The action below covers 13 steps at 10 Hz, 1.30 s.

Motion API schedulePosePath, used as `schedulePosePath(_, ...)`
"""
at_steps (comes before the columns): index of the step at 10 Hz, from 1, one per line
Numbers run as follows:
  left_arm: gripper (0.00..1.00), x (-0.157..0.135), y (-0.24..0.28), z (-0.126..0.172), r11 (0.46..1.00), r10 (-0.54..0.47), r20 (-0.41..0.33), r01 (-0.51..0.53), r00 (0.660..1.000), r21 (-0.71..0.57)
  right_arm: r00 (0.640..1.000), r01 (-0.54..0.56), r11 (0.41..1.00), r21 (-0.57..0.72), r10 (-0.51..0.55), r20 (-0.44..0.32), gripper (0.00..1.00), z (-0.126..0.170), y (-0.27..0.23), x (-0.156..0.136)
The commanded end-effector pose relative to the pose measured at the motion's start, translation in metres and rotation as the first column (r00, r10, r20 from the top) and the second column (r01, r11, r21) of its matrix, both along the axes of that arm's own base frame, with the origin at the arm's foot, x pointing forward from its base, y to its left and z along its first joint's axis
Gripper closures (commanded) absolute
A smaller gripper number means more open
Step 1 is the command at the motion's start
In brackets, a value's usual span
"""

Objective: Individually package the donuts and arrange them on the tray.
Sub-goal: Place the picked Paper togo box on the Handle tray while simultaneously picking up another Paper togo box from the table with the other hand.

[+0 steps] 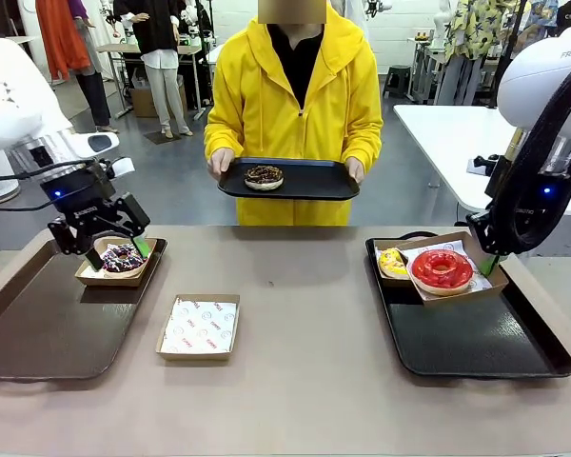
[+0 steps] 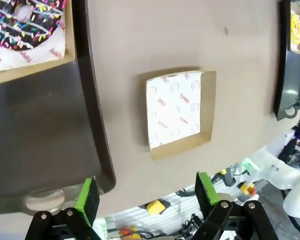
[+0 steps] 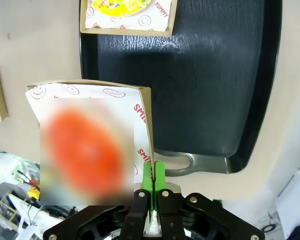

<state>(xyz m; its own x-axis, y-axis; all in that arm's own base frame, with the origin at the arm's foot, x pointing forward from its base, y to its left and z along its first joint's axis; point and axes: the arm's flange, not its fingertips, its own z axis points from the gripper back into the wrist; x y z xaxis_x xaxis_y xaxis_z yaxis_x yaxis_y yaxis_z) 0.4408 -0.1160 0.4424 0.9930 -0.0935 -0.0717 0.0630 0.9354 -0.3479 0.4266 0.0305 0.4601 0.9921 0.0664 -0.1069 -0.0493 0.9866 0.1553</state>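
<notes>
Pinching the wall of a shallow cardboard box [image 3: 146, 125] in my closed right gripper [image 3: 153, 170], I hold the glossy red-glazed ring donut [image 1: 442, 268] over the black plastic tray [image 1: 476, 338]. The yellow-frosted sprinkled donut [image 1: 392, 261] sits boxed at its far corner, liner printed YUMMY. My left gripper [image 2: 147, 192] hangs open above the rim of the brown tray [image 1: 38, 324]; the pale-sprinkled chocolate donut [image 1: 124, 258] lies boxed there. An empty box [image 2: 210, 107] with SMILE-printed paper rests on the table [image 1: 305, 286]. The person's tray [image 1: 309, 181] carries the crumb-topped chocolate donut [image 1: 264, 176].
</notes>
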Motion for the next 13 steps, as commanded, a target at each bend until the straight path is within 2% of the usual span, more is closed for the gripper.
schedulePosePath(1, 0.00, -0.009, -0.001, -0.004, 0.996, 0.024, 0.099, -0.032, 0.995, 0.083, 1.000, 0.004, 1.000, 0.000, -0.004, 0.007, 0.99, 0.002, 0.000, -0.005)
schedulePosePath(2, 0.00, 0.000, 0.000, 0.000, 1.000, 0.000, 0.000, 0.000, 1.000, 0.000, 1.000, 0.004, 1.000, 0.000, -0.004, 0.007, 0.99, 0.002, 0.000, -0.005)
schedulePosePath(9, 0.00, 0.000, 0.000, 0.000, 1.000, 0.000, 0.000, 0.000, 1.000, 0.000, 1.000, -0.001, 1.000, 0.000, 0.001, 0.005, 0.99, 0.002, 0.000, -0.001)
schedulePosePath(11, 0.00, -0.003, -0.015, -0.005, 0.997, -0.013, 0.026, 0.011, 1.000, 0.076, 0.992, 0.123, 0.991, -0.060, -0.122, 0.013, 0.99, -0.013, -0.008, -0.010)
schedulePosePath(13, 0.00, -0.005, -0.047, -0.005, 0.981, -0.049, 0.097, 0.030, 0.994, 0.193, 0.978, 0.207, 0.976, -0.069, -0.207, 0.010, 0.99, -0.025, -0.015, -0.020)
